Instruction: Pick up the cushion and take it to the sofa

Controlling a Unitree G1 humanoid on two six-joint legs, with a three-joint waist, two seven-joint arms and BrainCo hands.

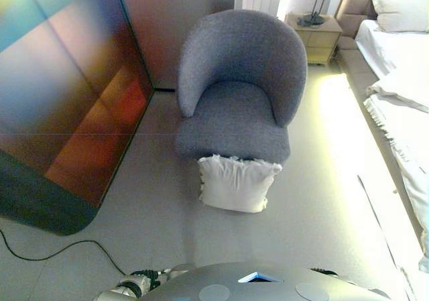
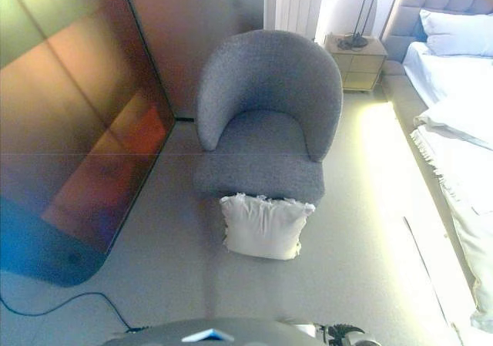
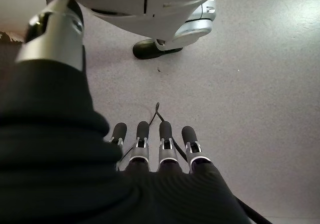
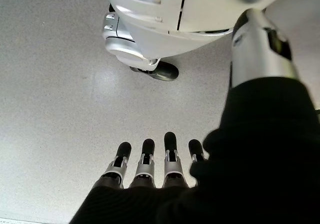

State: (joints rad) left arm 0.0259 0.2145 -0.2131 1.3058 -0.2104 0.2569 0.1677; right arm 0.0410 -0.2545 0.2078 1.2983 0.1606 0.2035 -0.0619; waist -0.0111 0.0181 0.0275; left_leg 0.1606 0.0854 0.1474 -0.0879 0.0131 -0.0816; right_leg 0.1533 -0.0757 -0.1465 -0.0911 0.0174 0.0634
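A white cushion (image 1: 236,183) with a frilled edge stands on the floor, leaning against the front of a grey upholstered armchair (image 1: 234,100). It also shows in the right eye view (image 2: 264,226). The chair's seat is bare. My left hand (image 3: 155,144) hangs low by my side, far from the cushion, with straight fingers over the grey floor, holding nothing. My right hand (image 4: 150,166) hangs the same way on the other side, fingers straight and empty. My hands show only in part in the eye views.
A large dark glossy panel (image 1: 60,93) stands to the left of the chair. A bed (image 1: 402,80) with white covers runs along the right. A nightstand (image 1: 315,36) with a lamp stands behind. A black cable (image 1: 60,247) lies on the floor at the left.
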